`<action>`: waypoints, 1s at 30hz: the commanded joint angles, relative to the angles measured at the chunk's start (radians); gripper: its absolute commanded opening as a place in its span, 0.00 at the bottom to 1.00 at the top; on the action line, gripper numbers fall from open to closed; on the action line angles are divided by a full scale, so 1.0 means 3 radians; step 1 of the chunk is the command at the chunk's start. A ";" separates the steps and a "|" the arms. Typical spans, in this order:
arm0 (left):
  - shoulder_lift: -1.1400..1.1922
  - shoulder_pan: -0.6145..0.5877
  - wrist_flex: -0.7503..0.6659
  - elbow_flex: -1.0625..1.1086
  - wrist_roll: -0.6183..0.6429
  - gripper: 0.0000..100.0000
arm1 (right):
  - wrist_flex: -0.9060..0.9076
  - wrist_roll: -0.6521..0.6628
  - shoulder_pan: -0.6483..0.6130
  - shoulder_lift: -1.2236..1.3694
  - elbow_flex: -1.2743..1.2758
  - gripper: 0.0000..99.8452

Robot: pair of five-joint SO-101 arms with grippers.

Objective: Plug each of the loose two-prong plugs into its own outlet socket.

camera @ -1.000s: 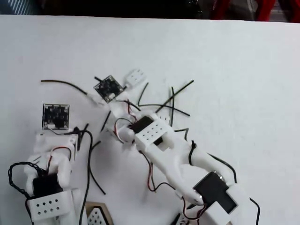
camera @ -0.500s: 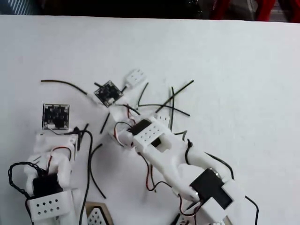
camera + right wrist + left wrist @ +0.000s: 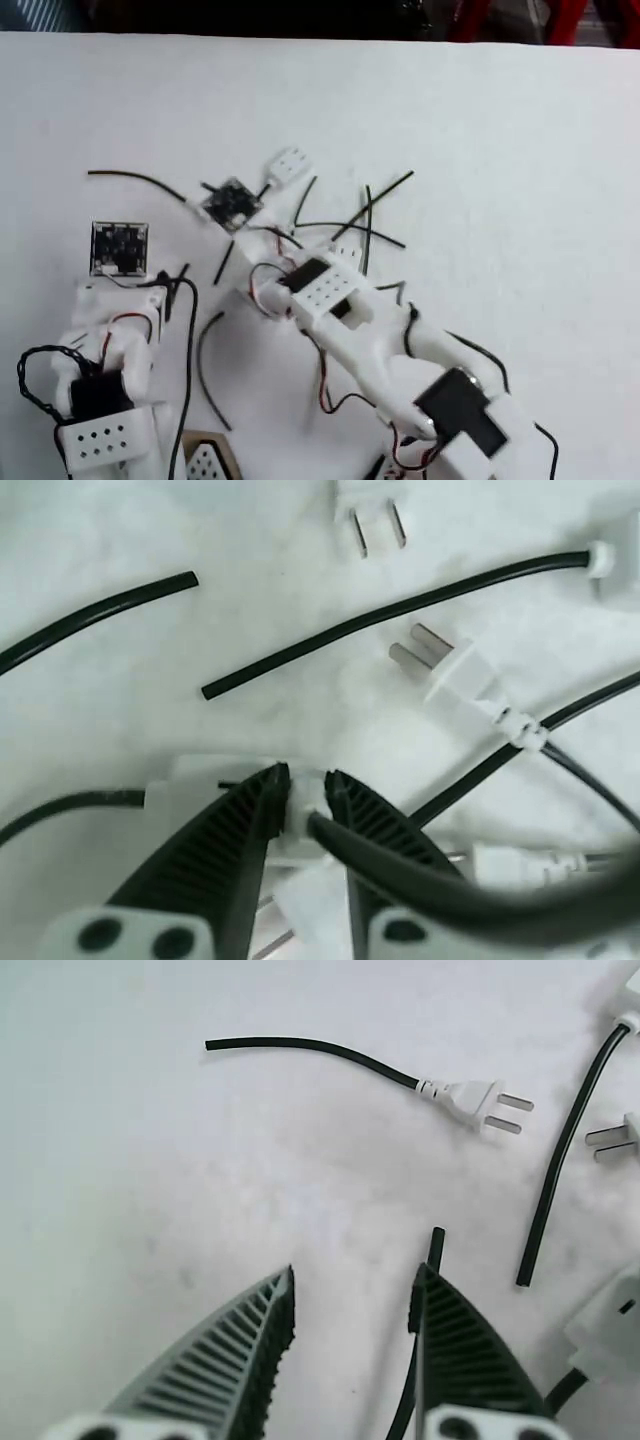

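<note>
Clenches a white plug (image 3: 190,778) in the right gripper (image 3: 305,780) near mid-worktop, close to a socket (image 3: 232,200); leaves the left gripper (image 3: 352,1280) spread, empty. Could snag crossed cords (image 3: 390,607), twisting prongs askew.

Left end effector (image 3: 352,1305) agape above table (image 3: 120,1160); plug (image 3: 472,1106) nearby.

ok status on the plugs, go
Left gripper open, empty. Right gripper shut on a white plug. Loose black cords close around it.
</note>
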 commanded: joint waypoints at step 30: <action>-0.0049 -0.0023 -0.0005 -0.0005 0.0015 0.19 | -0.0023 -0.1688 0.2089 0.2100 -0.3672 0.02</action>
